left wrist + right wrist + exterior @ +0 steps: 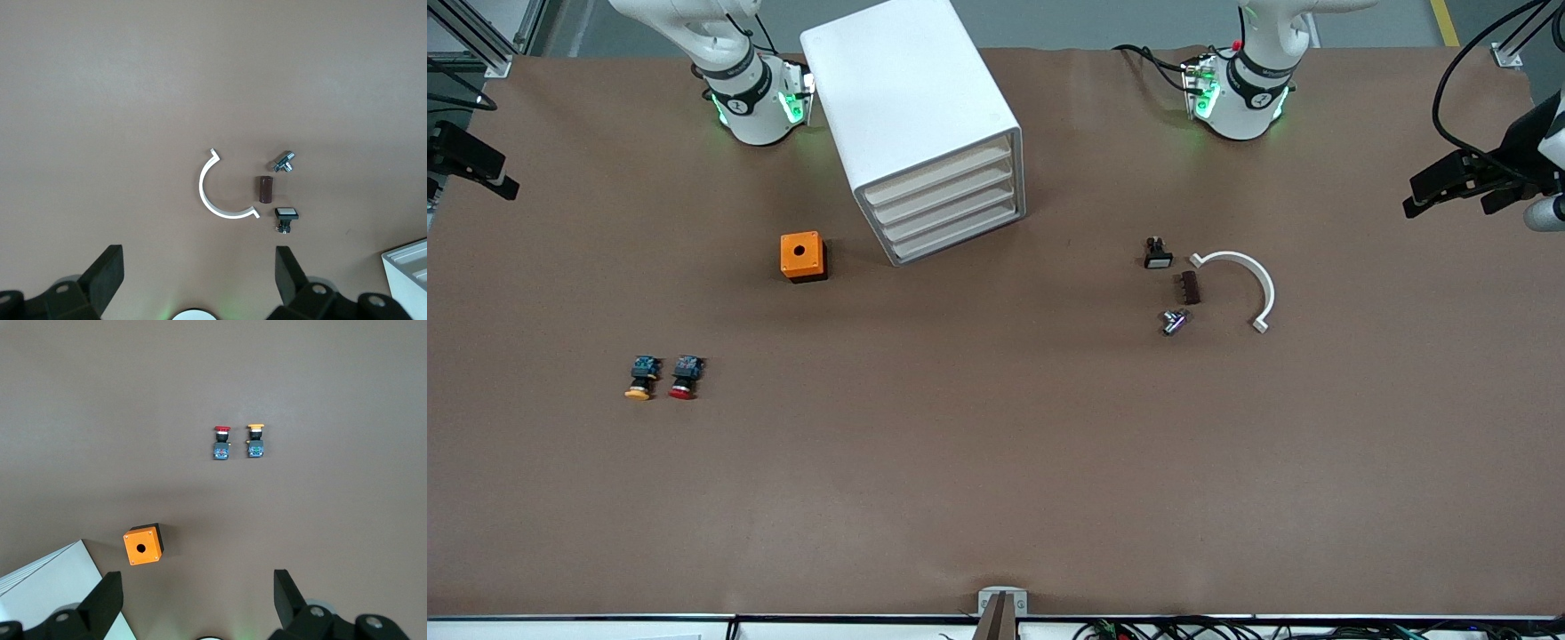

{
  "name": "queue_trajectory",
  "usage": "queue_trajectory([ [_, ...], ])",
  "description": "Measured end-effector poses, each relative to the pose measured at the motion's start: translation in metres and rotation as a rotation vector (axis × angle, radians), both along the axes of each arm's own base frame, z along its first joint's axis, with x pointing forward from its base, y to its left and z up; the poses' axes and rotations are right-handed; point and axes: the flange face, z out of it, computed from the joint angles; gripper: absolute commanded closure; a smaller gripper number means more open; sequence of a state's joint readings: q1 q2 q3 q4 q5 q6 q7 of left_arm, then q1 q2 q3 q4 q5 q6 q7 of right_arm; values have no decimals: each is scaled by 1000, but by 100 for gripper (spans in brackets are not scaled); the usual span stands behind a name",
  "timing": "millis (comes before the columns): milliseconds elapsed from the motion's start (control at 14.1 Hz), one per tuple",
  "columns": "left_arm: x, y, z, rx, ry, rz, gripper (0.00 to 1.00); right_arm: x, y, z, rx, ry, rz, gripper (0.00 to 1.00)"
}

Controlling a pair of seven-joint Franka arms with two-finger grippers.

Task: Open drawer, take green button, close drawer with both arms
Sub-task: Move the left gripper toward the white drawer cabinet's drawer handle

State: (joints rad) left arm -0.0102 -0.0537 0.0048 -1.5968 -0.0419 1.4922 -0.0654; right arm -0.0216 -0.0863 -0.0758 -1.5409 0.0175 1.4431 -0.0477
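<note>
The white cabinet (911, 98) stands between the two arm bases, with all four drawers pushed in. The lowest drawer (958, 237) is shut. The green-capped button is hidden from every view. My left gripper (199, 260) hangs high above the table near its base, open and empty. My right gripper (197, 581) hangs high near its own base, open and empty. Both grippers show in the front view. A corner of the cabinet shows in the left wrist view (408, 267) and in the right wrist view (47, 587).
An orange box (803, 256) with a hole sits beside the cabinet. A yellow-capped button (640, 378) and a red-capped button (685, 377) lie toward the right arm's end. A white curved clip (1249, 280), black switch (1158, 253), brown block (1188, 287) and metal fitting (1174, 321) lie toward the left arm's end.
</note>
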Motion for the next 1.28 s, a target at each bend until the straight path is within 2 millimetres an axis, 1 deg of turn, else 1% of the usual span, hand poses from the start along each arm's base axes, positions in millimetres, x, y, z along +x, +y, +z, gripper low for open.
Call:
queue_trajectory([
  [426, 0, 0, 0, 0, 1, 0, 0, 0, 0, 1, 0, -3, 0, 0],
  [710, 6, 1, -11, 0, 26, 2, 0, 0, 0, 1, 0, -5, -1, 0],
  [852, 14, 1, -28, 1, 57, 2, 0, 0, -2, 1, 0, -5, -3, 0],
  [923, 21, 0, -41, 1, 80, 0, 0, 0, -2, 1, 0, -5, -4, 0],
  [1065, 37, -3, -70, 2, 112, -5, 0, 0, -2, 1, 0, -5, -5, 0],
  [1278, 63, -18, -114, 3, 123, -26, 0, 0, -3, 1, 0, -5, -5, 0],
])
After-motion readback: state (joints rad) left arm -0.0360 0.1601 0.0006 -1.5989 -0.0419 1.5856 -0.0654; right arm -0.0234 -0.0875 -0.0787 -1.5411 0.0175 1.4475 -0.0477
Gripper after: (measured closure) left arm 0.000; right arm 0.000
